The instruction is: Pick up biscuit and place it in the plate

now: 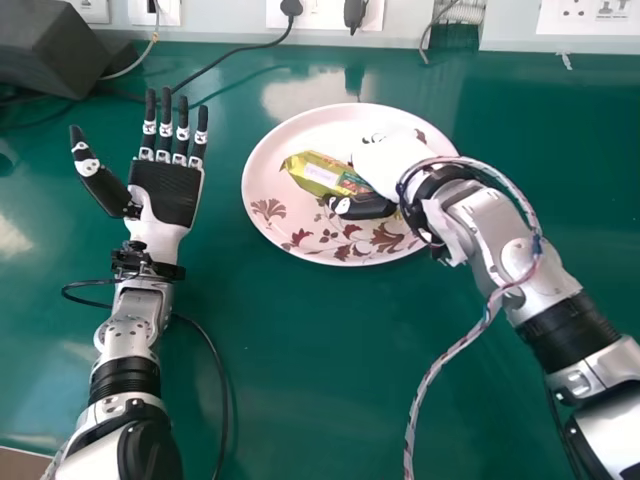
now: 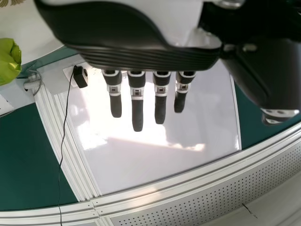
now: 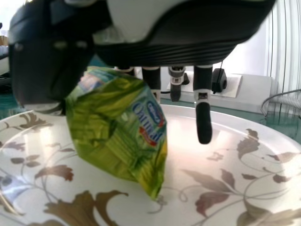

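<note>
The right hand (image 1: 388, 163) is over the plate (image 1: 262, 185), its fingers partly curled. The biscuit (image 1: 322, 174) sits within the plate's rim, close by the thumb (image 1: 362, 207); whether the two touch is hard to tell. Letting go looks to be the step in hand: best to keep the biscuit low, ease the thumb aside, then lift straight up so the wrapper doesn't drag. Clearing the plate's raised rim matters, as does the braided cable (image 1: 425, 385) on its near side. Left of the plate, the open left hand (image 1: 170, 192) limits sideways room.
</note>
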